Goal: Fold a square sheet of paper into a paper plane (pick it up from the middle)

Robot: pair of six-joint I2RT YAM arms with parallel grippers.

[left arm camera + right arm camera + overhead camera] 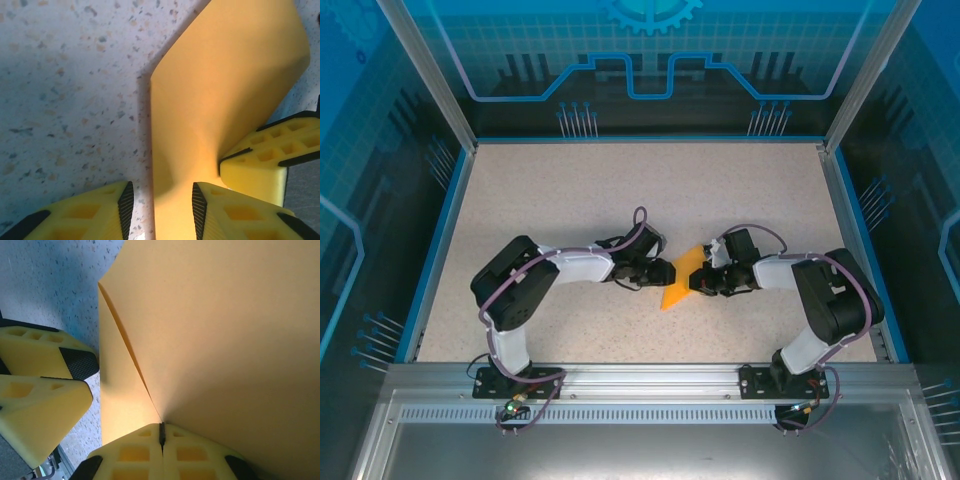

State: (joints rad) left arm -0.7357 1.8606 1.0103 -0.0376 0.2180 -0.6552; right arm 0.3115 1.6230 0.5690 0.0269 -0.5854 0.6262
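Right gripper [161,434] is pinched tight on the paper [678,278], two layers meeting at its tips, right at the middle of the table [570,190]. Left gripper [162,200] has its jaws apart, with the sheet's edge running loose between them.

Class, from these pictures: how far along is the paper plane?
Done: the sheet of paper shows a fold, two layers meeting at a crease. In hand: right gripper pinches it shut; left gripper stands open around it. Left: nose and wing folds.
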